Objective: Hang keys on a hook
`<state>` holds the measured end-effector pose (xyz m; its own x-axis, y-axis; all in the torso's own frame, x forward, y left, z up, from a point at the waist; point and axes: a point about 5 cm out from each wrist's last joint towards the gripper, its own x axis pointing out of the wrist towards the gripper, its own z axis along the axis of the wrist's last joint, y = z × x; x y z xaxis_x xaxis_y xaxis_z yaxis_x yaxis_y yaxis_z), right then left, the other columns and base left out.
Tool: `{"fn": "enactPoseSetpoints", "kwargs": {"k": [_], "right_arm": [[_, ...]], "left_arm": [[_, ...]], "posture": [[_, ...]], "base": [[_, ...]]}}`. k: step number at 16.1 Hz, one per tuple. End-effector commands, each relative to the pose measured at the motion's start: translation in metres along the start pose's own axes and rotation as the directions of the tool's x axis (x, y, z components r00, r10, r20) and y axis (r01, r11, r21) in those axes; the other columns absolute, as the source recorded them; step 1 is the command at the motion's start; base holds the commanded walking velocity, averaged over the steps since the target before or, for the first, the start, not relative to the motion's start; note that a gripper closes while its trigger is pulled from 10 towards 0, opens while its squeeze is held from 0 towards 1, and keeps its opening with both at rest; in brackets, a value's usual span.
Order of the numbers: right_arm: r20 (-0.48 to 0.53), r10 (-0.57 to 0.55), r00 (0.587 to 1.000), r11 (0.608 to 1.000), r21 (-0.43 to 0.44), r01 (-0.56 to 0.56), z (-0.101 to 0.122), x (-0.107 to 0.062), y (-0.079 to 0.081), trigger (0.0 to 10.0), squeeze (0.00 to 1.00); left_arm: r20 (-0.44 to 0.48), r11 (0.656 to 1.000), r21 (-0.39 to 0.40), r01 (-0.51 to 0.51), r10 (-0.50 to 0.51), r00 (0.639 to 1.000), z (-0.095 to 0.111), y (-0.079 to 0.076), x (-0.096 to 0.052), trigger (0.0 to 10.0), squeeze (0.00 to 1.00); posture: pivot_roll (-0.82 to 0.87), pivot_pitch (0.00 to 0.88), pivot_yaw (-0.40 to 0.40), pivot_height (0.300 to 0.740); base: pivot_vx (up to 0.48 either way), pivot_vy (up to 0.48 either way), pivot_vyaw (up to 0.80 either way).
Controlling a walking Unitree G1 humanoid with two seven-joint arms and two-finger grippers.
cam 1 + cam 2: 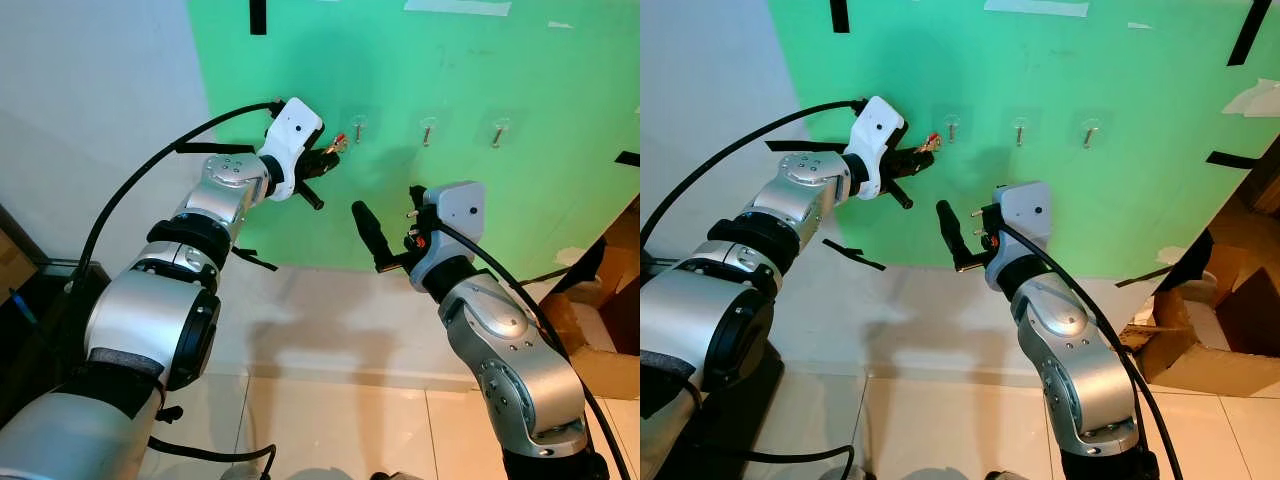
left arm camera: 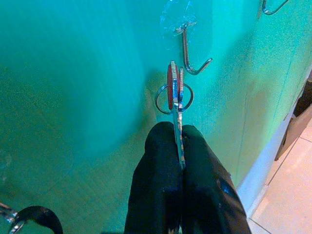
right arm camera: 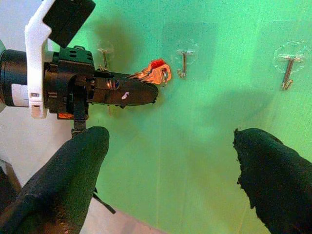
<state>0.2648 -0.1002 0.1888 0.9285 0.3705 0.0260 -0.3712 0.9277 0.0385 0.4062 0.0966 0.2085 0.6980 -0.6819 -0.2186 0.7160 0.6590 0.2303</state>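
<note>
Left gripper (image 2: 178, 146) is clamped on the keys (image 2: 174, 92), blades running along the fingers, ring foremost. The hook (image 2: 190, 53) lies just beyond the ring, not threaded. Right gripper (image 3: 170, 165) hangs spread, farther off.

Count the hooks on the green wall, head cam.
3, in one row on the green wall. Leftmost hook sits just past the keys pinched in the left gripper; middle hook; rightmost hook. The left arm could hide others.
</note>
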Motion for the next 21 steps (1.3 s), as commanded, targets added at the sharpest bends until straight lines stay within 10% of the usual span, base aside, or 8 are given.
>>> {"fn": "enactPoseSetpoints", "kwargs": {"k": [1, 4, 10, 21], "right_arm": [[0.001, -0.006, 1.000, 1.000, -0.002, 0.006, 0.000, 0.002, -0.001, 10.0, 0.00], [0.002, -0.010, 1.000, 1.000, -0.001, 0.010, 0.000, 0.002, -0.001, 10.0, 0.00], [0.002, -0.016, 1.000, 1.000, -0.001, 0.016, 0.000, 0.001, -0.002, 10.0, 0.00], [-0.004, -0.012, 1.000, 1.000, -0.003, 0.012, 0.000, 0.001, -0.002, 10.0, 0.00]], "left_arm": [[0.032, 1.000, 0.018, 0.006, -0.006, 0.999, 0.013, 0.001, 0.001, 0.0, 0.00], [0.171, 0.996, -0.014, 0.083, -0.080, 0.982, 0.035, -0.006, 0.006, 0.0, 0.00], [0.009, 0.999, 0.042, -0.029, 0.028, 1.000, 0.019, -0.007, 0.012, 0.0, 0.00], [-0.105, 0.992, 0.027, 0.122, -0.119, 0.987, -0.002, -0.018, 0.011, 0.0, 0.00]], "posture": [[-0.10, 0.000, 0.019, 0.740], [-0.10, 0.000, 0.019, 0.740], [-0.10, 0.000, 0.019, 0.740], [-0.10, 0.000, 0.026, 0.740]], "base": [[0.000, 0.000, 0.00], [0.000, 0.000, 0.00], [0.000, 0.000, 0.00], [0.000, 0.000, 0.00]]}}
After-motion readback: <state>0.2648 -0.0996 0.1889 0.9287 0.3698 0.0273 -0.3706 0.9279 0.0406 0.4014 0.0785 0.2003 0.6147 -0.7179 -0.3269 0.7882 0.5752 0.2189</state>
